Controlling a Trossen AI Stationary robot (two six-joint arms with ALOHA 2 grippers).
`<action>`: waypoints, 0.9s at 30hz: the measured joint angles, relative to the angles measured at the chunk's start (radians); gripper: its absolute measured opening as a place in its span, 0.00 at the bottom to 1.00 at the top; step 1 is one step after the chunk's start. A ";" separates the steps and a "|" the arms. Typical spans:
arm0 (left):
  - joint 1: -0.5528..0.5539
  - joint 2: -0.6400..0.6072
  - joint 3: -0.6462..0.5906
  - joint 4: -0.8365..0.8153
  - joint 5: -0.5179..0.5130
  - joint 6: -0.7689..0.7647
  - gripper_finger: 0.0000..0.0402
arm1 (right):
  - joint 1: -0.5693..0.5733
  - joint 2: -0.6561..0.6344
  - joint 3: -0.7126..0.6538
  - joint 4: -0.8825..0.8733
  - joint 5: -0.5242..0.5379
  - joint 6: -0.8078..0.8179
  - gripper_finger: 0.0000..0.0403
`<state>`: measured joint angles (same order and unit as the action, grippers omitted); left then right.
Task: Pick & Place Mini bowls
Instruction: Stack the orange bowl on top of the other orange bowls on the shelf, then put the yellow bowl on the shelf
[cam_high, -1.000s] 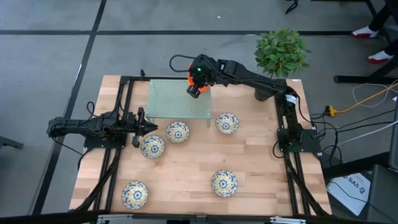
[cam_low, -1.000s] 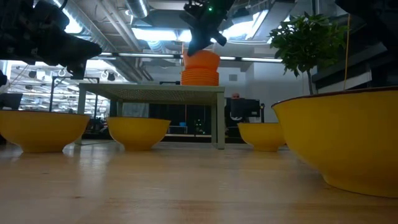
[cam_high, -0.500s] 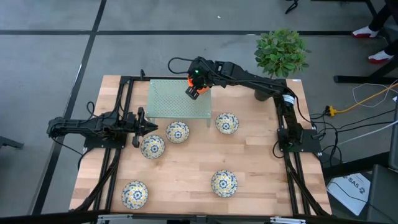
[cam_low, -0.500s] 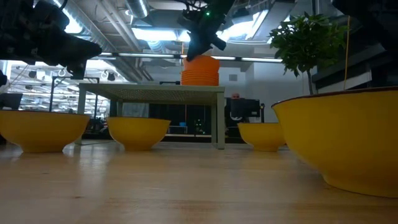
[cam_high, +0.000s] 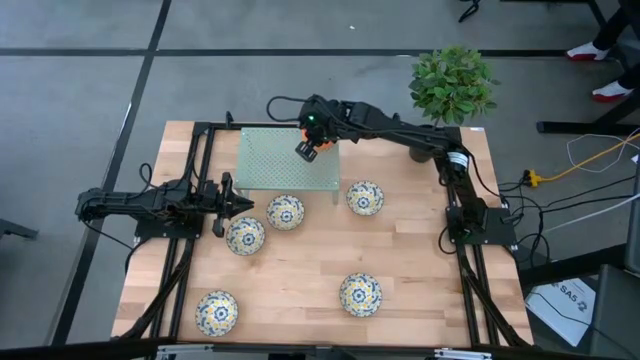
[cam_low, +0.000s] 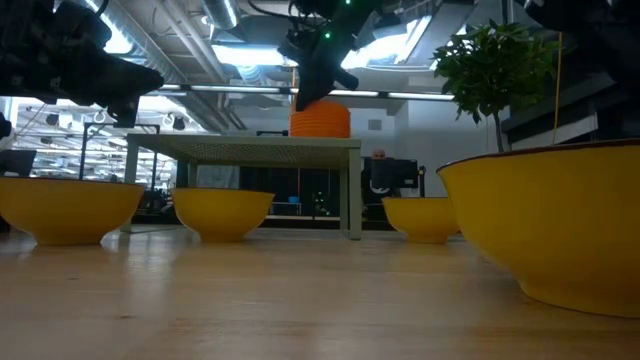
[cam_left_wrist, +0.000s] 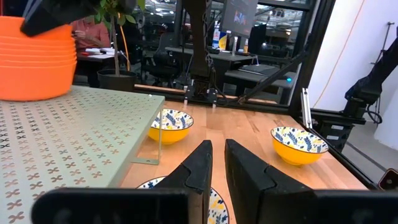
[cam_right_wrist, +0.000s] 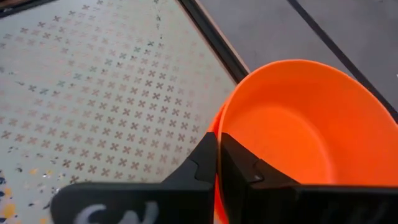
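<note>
The orange bowls (cam_low: 320, 118) sit nested in a stack on a perforated green shelf (cam_high: 288, 160) at the back of the desk (cam_high: 300, 290), while five patterned bowls (cam_high: 285, 212) with yellow outsides stand apart on the wood in front of it. The right gripper (cam_high: 307, 149) is over the stack with its jaws pinched thin on the rim of the top orange bowl (cam_right_wrist: 292, 134), one finger inside the wall and one outside. These orange bowls look like thin plastic: light, stiff enough to lift by the edge, smooth and likely slippery, and prone to cling to the one beneath, so a lift may drag a second bowl up with it. The rim is the only sensible place to take hold, since the wall is too wide to span. The patterned bowls look heavier and could chip if dropped; they too want a rim grip. The left gripper (cam_left_wrist: 214, 163) waits raised at the left side of the desk, beside the nearest patterned bowl, its jaws nearly together and holding nothing.
</note>
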<state>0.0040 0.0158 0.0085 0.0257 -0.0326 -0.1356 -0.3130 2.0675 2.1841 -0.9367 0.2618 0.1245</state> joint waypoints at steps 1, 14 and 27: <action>0.000 0.000 0.000 0.000 0.000 0.000 0.09 | -0.002 0.002 0.000 0.000 -0.001 -0.001 0.03; 0.000 0.000 0.000 0.000 0.000 0.000 0.09 | -0.005 0.004 0.000 0.002 0.009 -0.018 0.19; 0.000 0.000 0.000 0.000 0.000 0.000 0.09 | -0.003 0.003 0.149 -0.045 -0.118 -0.024 0.43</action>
<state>0.0037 0.0158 0.0082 0.0257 -0.0326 -0.1356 -0.3161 2.0705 2.3334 -0.9821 0.1435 0.1005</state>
